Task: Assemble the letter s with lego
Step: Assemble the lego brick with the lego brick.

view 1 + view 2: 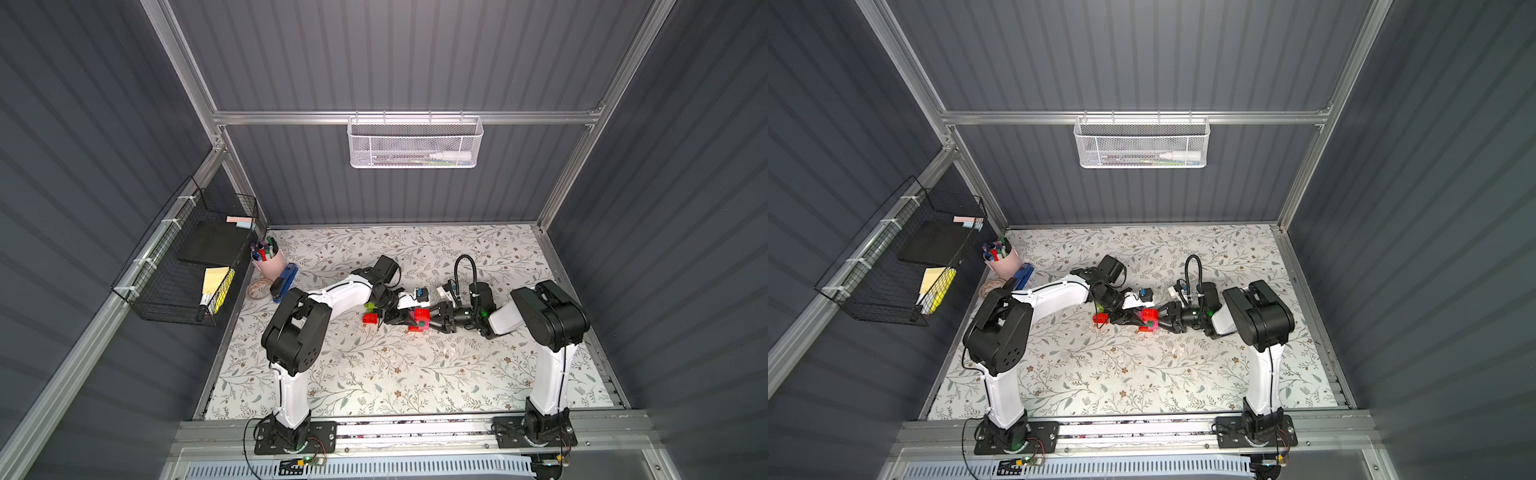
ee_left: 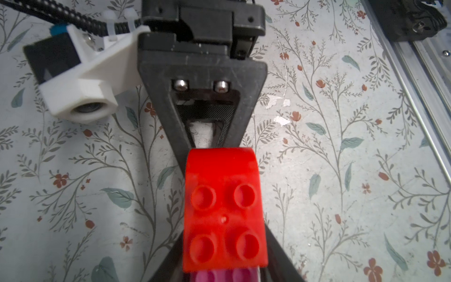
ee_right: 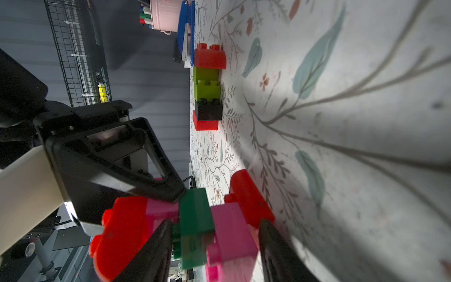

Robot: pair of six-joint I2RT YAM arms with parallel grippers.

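A joined lego stack [image 1: 419, 321] sits between my two grippers at mid-table in both top views. It shows a red brick [image 2: 223, 207] over pink in the left wrist view. The right wrist view shows it as red, pink and dark green [image 3: 195, 219] bricks. My right gripper [image 3: 214, 244] is open around it from the right. My left gripper [image 2: 224, 268] flanks its other end, but its contact with the bricks is hidden. To the left, loose lego lies on the mat: a red brick [image 3: 210, 57], lime green [image 3: 206, 84] and black [image 3: 208, 109].
A pink cup of markers [image 1: 268, 259], a blue stapler [image 1: 284, 278] and a small dish [image 1: 258, 289] stand at the far left of the mat. A black wire basket [image 1: 187, 257] hangs on the left wall. A white mesh basket [image 1: 413, 143] hangs on the back wall.
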